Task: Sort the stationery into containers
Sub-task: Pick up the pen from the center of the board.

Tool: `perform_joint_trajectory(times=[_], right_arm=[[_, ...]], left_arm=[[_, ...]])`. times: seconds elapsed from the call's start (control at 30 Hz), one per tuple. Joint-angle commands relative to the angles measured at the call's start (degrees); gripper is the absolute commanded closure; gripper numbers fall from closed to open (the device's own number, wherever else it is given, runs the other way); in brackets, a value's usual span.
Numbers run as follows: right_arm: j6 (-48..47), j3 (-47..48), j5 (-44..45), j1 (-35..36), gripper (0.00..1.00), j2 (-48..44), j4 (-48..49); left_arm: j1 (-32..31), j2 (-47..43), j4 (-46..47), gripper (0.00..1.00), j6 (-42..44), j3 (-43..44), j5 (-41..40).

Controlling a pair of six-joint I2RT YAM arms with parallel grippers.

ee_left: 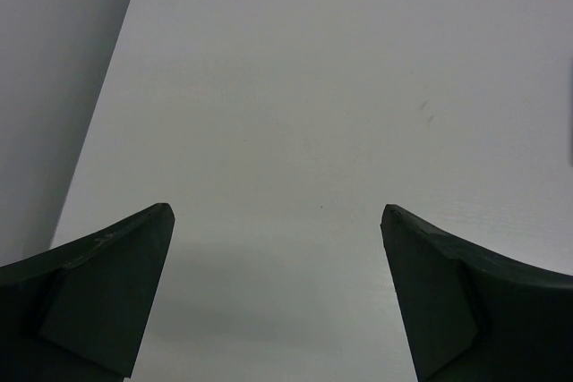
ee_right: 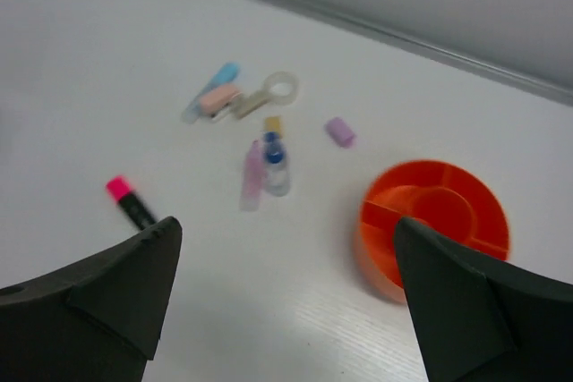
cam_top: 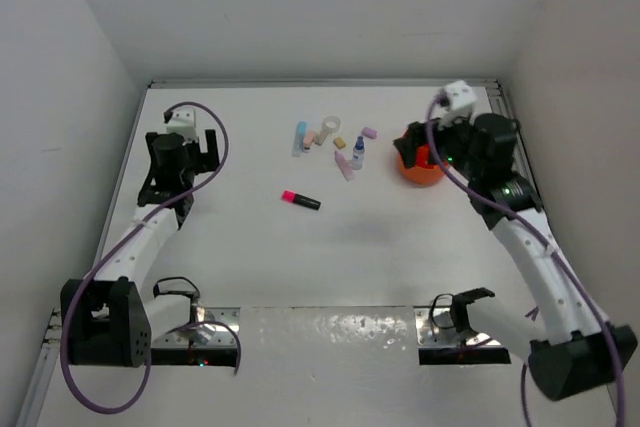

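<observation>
My left hand (ee_left: 276,221) hung over bare counter (ee_left: 295,87) on the left side, close to the side wall (ee_left: 54,60). Its fingers were spread wide, with nothing between them. My right hand (ee_right: 286,225) was just as wide and empty, and it hovered at the right side of the counter beside the orange tub (ee_right: 380,266). From above, that hand covered part of the tub.

Nearest to me on the counter lay the marker (ee_right: 130,201), black with a pink end. It lay alone, well apart from the other pieces.

Farther out and left of the tub, the small pieces lay loosely bunched. First came a pink stick (ee_right: 252,176), with the blue bottle (ee_right: 276,167) just beside it. A tan block (ee_right: 273,123) sat right behind the bottle. The lilac piece (ee_right: 339,131) lay a little to the right, between the bunch and the tub.

Farthest were a blue tube (ee_right: 210,91) and a pink block (ee_right: 219,100) pressed side by side, with the clear ring (ee_right: 280,89) near them. Every piece lay on the counter, outside the tub's divided compartments.
</observation>
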Motion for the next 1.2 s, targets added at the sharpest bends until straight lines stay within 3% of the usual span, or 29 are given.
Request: perform_joint_trajectory(times=[0.0,0.07,0.1,0.13,0.17,0.23,0.27,0.3,0.33,0.43,0.73,1.0,1.17], right_arm=[[-16.6,10.9,0.8,15.5,0.01,9.5,-16.7],[-19.8,19.5,7.5,22.4,0.01,15.4,-20.2],[-21.6,22.5,8.2,27.3,0.12,22.1,-23.9],[-22.0,29.3,6.5,29.0,0.26,25.8,-26.2],[-22.2,33.2,4.4,31.3,0.57,29.8,-30.9],[-20.7,41.2,1.0,32.8,0.78,41.3,-33.4],[-19.8,43.6,0.9,34.2,0.78,44.8,-35.0],[-18.8,45.9,0.6,34.9,0.52,47.9,-35.8],[-18.3,49.3,0.6,35.2,0.42,53.2,-35.9],[-16.3,52.8,1.8,36.4,0.35,60.6,-35.0],[-12.5,52.3,3.4,36.6,0.32,71.3,-24.7],[-12.0,57.7,4.7,37.0,0.37,81.2,-23.9],[-11.7,56.7,7.1,37.3,0.45,82.3,-25.0]], left_arm=[[0.5,-3.9,-3.6,0.0,-4.2,3.2,1.2],[0.6,-5.7,-7.0,0.0,-5.2,3.2,0.1],[2.0,-7.4,-7.9,0.0,-6.1,3.1,-1.3],[2.4,-8.2,-9.7,0.0,-6.3,2.6,-1.8],[2.6,-10.0,-10.4,0.0,-6.3,2.5,-2.9],[2.8,-11.7,-12.5,0.0,-8.9,1.4,-4.7],[2.8,-13.7,-13.0,0.0,-9.3,1.1,-5.6],[2.8,-14.7,-13.5,0.0,-10.0,0.3,-7.7],[3.0,-15.7,-14.3,0.0,-10.3,-0.2,-8.9],[3.0,-19.1,-14.6,0.0,-11.2,-1.8,-13.2],[2.7,-21.9,-12.7,0.01,-13.4,-5.5,-13.1],[3.0,-20.3,-11.7,0.01,-13.2,-6.3,-12.2],[3.0,-20.0,-10.9,0.01,-12.6,-6.2,-13.7]])
